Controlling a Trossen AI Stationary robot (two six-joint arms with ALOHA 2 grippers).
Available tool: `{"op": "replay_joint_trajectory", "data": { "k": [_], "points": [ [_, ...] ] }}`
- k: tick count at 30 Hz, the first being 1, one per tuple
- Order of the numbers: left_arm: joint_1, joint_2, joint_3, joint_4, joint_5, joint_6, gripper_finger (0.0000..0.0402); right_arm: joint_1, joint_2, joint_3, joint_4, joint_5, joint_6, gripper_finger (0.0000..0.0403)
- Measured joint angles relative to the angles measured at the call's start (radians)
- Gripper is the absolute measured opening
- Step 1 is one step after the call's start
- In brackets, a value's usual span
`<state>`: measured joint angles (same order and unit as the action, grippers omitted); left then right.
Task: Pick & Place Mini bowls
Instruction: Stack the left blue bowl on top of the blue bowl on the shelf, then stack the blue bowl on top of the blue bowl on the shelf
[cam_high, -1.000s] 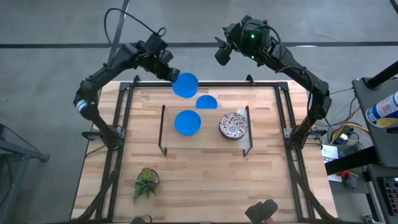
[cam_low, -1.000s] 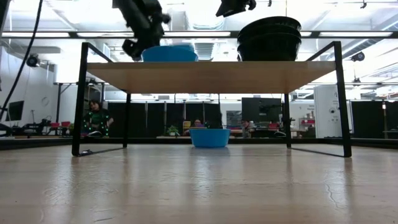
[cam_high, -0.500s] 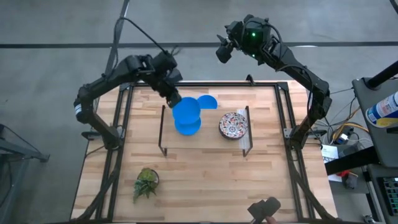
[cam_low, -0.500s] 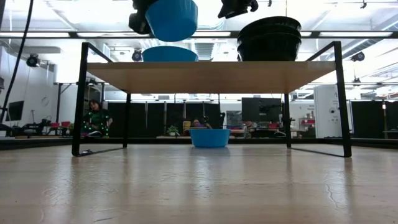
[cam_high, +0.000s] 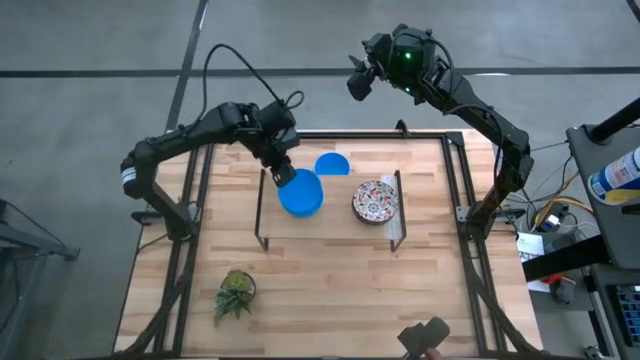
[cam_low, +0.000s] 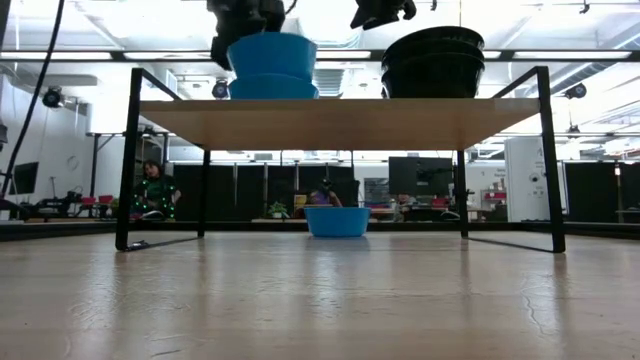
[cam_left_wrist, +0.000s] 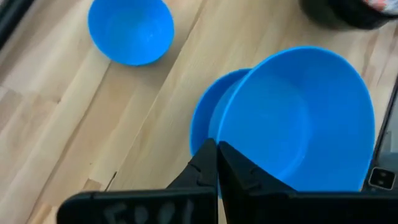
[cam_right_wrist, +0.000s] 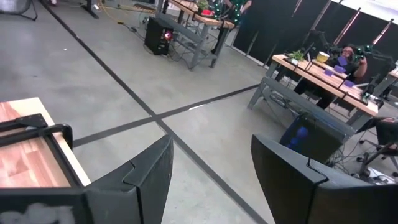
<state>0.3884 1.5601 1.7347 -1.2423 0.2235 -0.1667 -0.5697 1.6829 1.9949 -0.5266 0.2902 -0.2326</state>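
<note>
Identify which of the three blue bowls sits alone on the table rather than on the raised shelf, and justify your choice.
The lone blue bowl stands on the table under the shelf. The other two are up on the shelf: the held bowl, pinched by the left pincer, and the bowl beneath it.

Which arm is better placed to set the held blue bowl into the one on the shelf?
The left: its gripper holds the blue bowl directly over the shelf bowl. The right gripper hangs open beyond the table.

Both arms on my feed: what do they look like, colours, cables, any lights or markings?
Both arms are dark and thin-linked. The left arm has a black cable looping above it and a blue-and-white band near its base. The right arm shows a green light at its wrist. The right hand has two flat, angular black fingers.
</note>
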Motion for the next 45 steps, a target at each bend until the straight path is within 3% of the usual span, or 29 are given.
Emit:
{"op": "replay_joint_trajectory", "data": {
  "k": [12, 18, 25, 31, 36, 45],
  "points": [
    [-0.002, 0.004, -0.141, 0.069, -0.034, -0.06, 0.0, 0.0, 0.0, -0.001, 0.0, -0.001, -0.002, 0.0215],
    [-0.002, 0.004, -0.152, 0.096, -0.034, -0.156, 0.0011, 0.0, 0.001, -0.002, -0.024, -0.006, 0.001, 0.0215],
    [-0.002, 0.004, -0.119, 0.098, 0.001, -0.178, 0.0074, -0.001, 0.001, -0.02, -0.077, -0.029, 0.024, 0.0215],
    [0.009, 0.001, -0.017, 0.108, 0.002, -0.184, 0.0121, -0.001, 0.001, -0.023, -0.092, -0.03, 0.024, 0.0215],
    [0.04, 0.001, 0.053, 0.192, -0.001, -0.188, 0.0128, -0.003, 0.001, -0.023, -0.108, -0.033, 0.024, 0.0215],
    [0.139, 0.001, 0.063, 0.411, -0.005, -0.242, 0.0128, -0.007, 0.002, -0.03, -0.168, -0.042, 0.057, 0.0215]
  ]
}}
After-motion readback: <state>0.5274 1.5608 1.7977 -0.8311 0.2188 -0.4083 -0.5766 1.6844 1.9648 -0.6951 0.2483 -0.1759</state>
